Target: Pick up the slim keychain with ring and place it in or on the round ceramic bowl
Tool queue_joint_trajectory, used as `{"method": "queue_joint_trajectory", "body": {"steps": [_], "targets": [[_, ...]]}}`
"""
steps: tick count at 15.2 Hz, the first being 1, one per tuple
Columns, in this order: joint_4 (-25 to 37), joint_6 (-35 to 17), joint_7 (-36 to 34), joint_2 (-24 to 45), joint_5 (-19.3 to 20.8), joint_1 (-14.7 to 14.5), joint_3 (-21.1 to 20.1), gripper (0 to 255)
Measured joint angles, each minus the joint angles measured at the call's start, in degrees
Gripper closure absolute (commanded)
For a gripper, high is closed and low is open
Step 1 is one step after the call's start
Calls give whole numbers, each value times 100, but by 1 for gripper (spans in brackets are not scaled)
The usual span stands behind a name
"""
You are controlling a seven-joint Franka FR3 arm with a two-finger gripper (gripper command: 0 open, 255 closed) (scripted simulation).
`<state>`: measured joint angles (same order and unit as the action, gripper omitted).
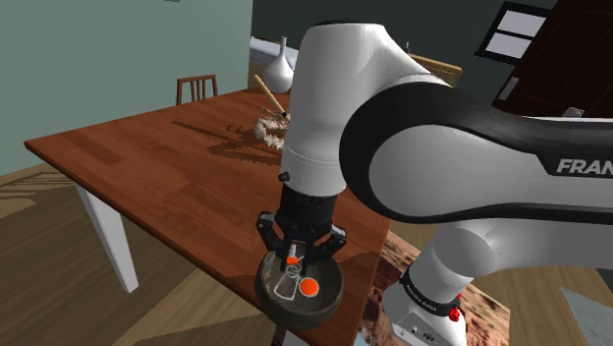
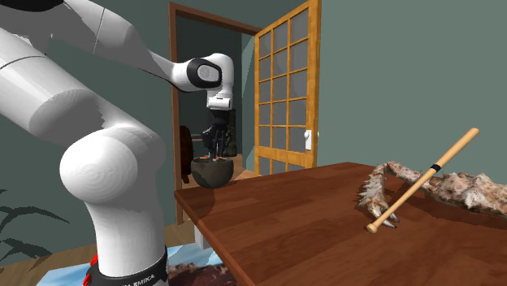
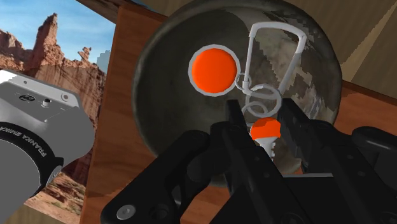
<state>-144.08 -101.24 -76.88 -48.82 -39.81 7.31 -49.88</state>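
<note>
Lower centre, pincer (image 1: 300, 261): clamping the keychain (image 1: 308, 287) inside the bowl (image 1: 269, 298).
Risk: keychain catching on release, dragging the bowl off the surface (image 1: 167, 167) edge.

Both exteriors near the arm (image 1: 442, 147); wrist close over bowl (image 3: 167, 89)

We find the bowl (image 1: 263, 277) on the table (image 1: 167, 167) corner at the shoulder view's bottom, the keychain (image 1: 306, 287) hanging into it from the hand (image 1: 298, 262) directly above, the bat (image 1: 269, 93) far behind.
</note>
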Motion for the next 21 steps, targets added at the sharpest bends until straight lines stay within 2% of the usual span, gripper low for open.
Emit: {"method": "queue_joint_trajectory", "body": {"steps": [3,4,10,15,21], "targets": [[-2,-4,0,1,-2,0,-3,255],[-2,-4,0,1,-2,0,-3,0],[-2,-4,0,1,-2,0,-3,0],[492,560,-62,-32,302,52,385,0],[579,641,-79,-20,346,69,425,0]]}}
